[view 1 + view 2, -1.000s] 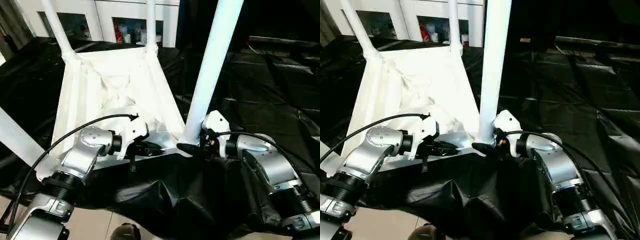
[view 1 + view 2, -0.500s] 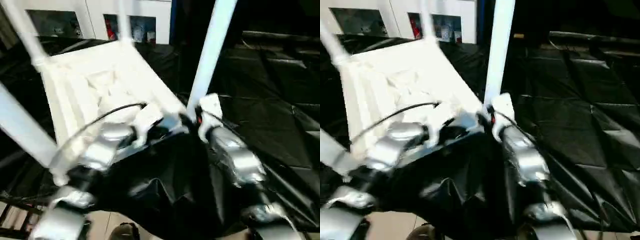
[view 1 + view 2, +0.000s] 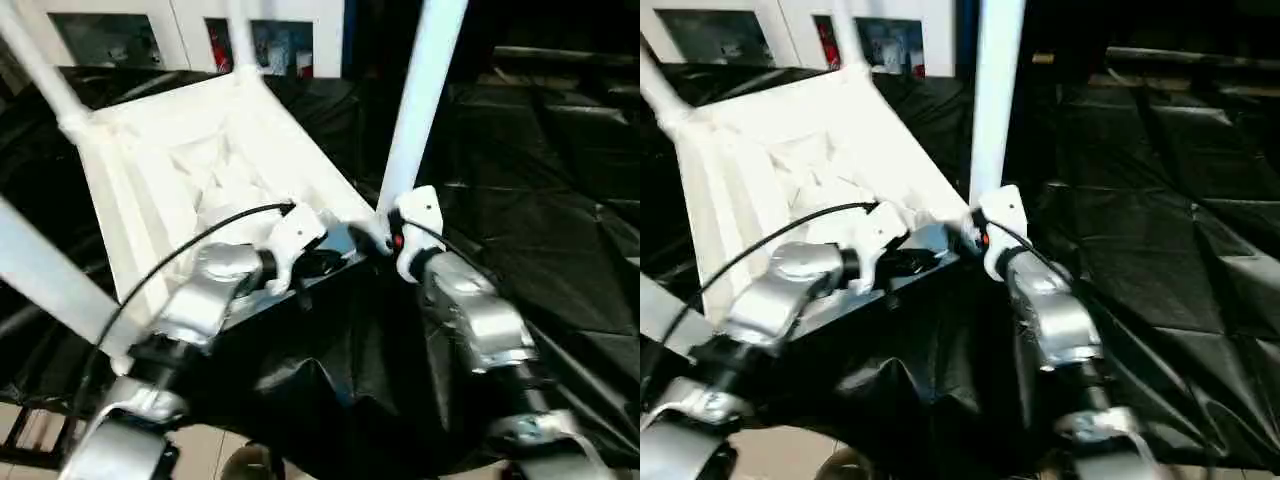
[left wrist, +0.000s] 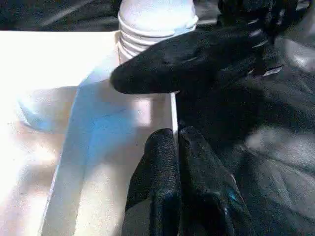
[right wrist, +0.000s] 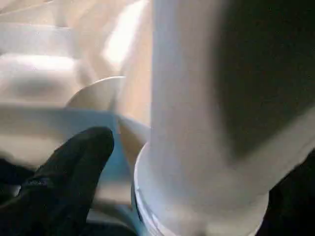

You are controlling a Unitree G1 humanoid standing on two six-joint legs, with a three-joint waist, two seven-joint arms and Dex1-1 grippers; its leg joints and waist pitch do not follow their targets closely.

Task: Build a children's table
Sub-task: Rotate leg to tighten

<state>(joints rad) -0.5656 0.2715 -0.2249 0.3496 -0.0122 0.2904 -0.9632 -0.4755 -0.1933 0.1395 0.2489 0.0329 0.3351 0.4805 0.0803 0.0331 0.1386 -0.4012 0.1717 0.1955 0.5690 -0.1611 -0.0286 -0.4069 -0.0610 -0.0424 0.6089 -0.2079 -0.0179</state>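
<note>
The white plastic rectangular tabletop, ribbed underside up, lies on the black-draped work table w/ long white tapered tube legs in its corner sockets: two at the far corners, one crossing the near-left edge, and the near-right leg standing tall at the corner closest to both arms. Vs. a second ago the whole view has swung, so the camera moved; beyond that, the right arm has turned in, now reaching the leg base more from below than from the side. The right gripper sits at that leg's foot; in the right wrist view one black finger is beside the leg's collar, other finger not visible, so can't tell if it grips or has let go. The left gripper is pinched closed on the tabletop's thin near rim, right by the ribbed socket. Judgement: all four legs look seated, so the build is near done; prob. the last leg is being checked or released, and that leg could still be loose.
</note>
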